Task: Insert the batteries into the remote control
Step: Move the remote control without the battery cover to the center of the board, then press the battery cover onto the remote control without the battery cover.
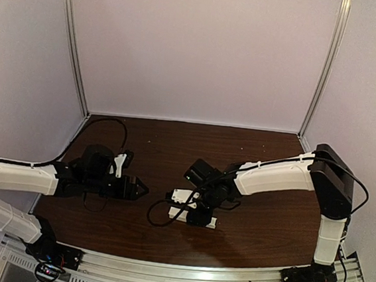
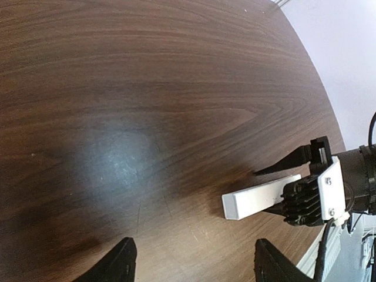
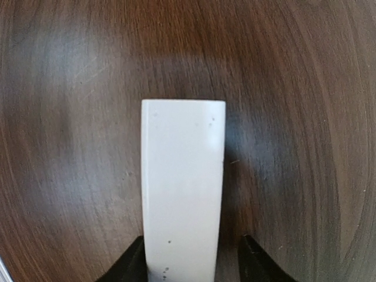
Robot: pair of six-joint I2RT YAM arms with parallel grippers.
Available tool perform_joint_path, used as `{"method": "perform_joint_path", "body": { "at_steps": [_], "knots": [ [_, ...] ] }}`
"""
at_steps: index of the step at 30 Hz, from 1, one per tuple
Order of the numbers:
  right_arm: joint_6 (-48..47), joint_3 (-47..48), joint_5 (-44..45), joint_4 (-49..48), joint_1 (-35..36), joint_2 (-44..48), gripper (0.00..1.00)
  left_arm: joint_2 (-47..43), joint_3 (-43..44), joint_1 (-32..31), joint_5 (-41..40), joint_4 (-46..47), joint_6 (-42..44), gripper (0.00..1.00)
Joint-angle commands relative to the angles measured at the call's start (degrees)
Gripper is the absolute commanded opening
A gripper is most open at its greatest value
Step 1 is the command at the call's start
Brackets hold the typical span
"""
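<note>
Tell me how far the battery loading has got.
Done: nothing visible. In hand: the right gripper straddles the remote control on the table; whether its jaws clamp it is unclear. The left gripper hangs open, empty. Left: everything; no batteries show in any view.

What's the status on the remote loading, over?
Left gripper open, empty. Right gripper straddling remote control, grip unconfirmed. Batteries not in view. Nothing blocking.

No legible text or markings
</note>
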State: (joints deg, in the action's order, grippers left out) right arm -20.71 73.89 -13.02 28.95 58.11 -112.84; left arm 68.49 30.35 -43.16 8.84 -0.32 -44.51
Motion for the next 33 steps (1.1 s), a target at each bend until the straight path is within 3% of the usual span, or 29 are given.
{"method": "perform_joint_path", "body": {
  "at_steps": [1,6,11,16,22,33],
  "knots": [
    [2.11,0.08,1.31,1.04,-0.36,0.55,0.6,2.33,2.37,0.44,1.11,0.93,2.64,0.71],
    [7.94,-2.47,-0.53,-2.65,-0.41,10.52,0.74,5.01,3.62,0.4,3.61,2.07,6.0,0.71],
    [19.27,-6.98,1.67,-7.1,-1.85,21.28,0.77,8.43,5.62,-0.97,3.51,1.59,8.31,0.65],
    [35.94,-15.72,2.87,-7.91,-3.95,30.32,0.75,12.87,8.11,-3.79,1.94,0.68,9.0,0.55],
    [51.44,-27.33,3.09,-8.94,-5.63,39.18,0.65,17.36,11.29,-6.91,1.16,0.58,9.26,0.54],
    [65.36,-41.12,-3.84,-24.56,-6.73,40.16,0.52,24.34,17.07,-9.9,-0.21,-1.6,8.96,0.41]
  ]
}}
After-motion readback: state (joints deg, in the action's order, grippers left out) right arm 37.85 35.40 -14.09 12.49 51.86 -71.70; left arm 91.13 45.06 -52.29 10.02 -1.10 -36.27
